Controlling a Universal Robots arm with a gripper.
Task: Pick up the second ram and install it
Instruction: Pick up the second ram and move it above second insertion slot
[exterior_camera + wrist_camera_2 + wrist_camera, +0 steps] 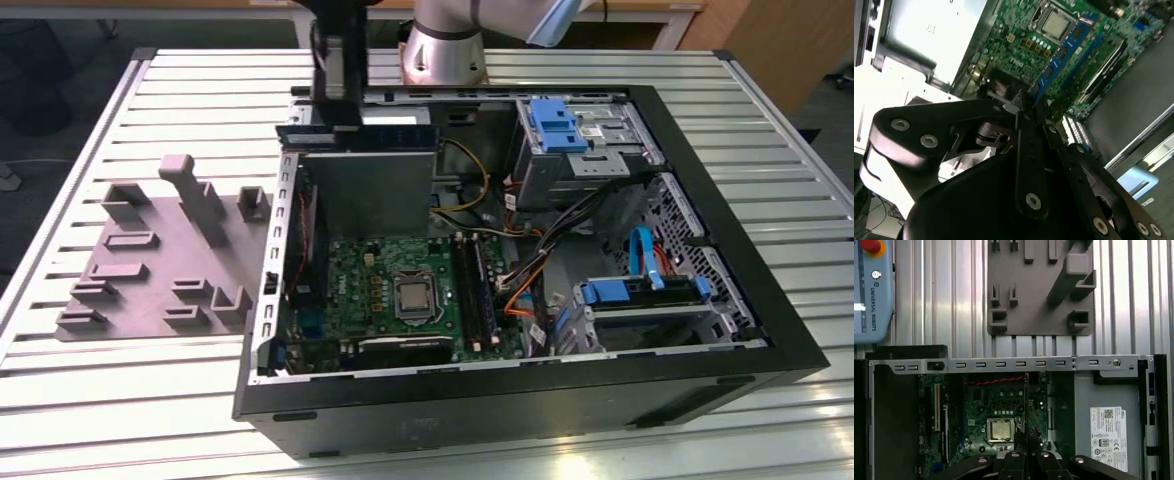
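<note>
My gripper (339, 112) (1023, 102) (1026, 452) hangs above the computer case (507, 405), over its far edge toward the corner on the exterior view's left, pointing straight down. I read the jaws as clamped tight on the second ram (358, 133), which lies level across the tips. In both wrist views the dark finger linkages fold inward and meet near the stick's middle. The arm's silver link (445, 50) rises just beyond the case's far edge.

Lettering on teach pendant (874, 290), probably branding
</note>
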